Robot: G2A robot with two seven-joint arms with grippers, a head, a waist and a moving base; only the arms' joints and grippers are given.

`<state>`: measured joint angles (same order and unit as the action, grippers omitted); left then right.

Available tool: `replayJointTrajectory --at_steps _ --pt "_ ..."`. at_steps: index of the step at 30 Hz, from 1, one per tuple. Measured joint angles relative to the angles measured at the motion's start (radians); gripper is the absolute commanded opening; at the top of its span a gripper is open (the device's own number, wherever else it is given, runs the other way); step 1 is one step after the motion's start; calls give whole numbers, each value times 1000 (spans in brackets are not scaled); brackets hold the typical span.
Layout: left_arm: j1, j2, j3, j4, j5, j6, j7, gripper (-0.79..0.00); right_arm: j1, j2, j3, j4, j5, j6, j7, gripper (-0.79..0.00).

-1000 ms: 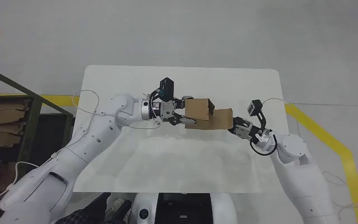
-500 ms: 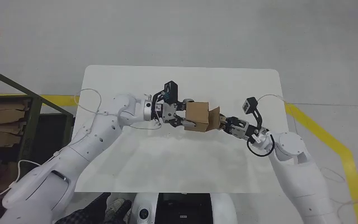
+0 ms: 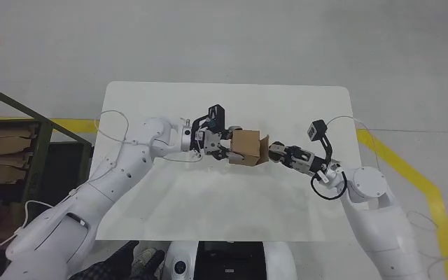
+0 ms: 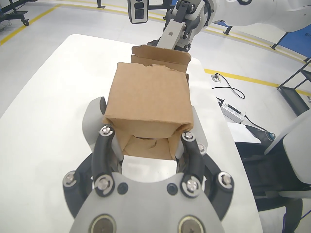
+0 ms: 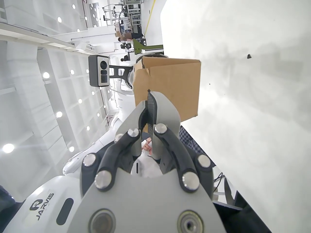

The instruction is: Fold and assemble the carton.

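Over the middle of the white table (image 3: pixel 210 203) you have the carton (image 3: pixel 245 145), a brown cardboard sleeve lying on its side between the two arms. It is held clear of the tabletop. Judge it light, thin-walled and easy to crush: the panels will bow if you squeeze mid-face, and one top edge already looks ragged. Grip near corners and creases, where the board is stiffest. Through the open end by the left arm you see only bare cardboard inside. The left gripper (image 4: pixel 145 112) is clamped across that end, one finger on each outer side wall, which looks a sound hold. At the far end, the right gripper (image 5: pixel 148 95) has its fingers pressed together, with the tip against the carton. The upright flap (image 4: pixel 160 54) there is loose and not yet folded in, so expect it to spring.
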<state>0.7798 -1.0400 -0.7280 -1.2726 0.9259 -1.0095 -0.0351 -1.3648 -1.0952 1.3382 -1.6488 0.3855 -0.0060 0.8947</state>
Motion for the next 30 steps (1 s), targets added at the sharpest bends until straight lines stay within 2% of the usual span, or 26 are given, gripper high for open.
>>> replayJointTrajectory --at_steps 8,30 --pt "10 -5 -15 -4 26 2 5 -277 7 3 -11 -6 -24 7 7 -659" --pt "35 -12 -49 -24 39 -3 -5 -256 24 8 -37 4 -62 22 0 -711"
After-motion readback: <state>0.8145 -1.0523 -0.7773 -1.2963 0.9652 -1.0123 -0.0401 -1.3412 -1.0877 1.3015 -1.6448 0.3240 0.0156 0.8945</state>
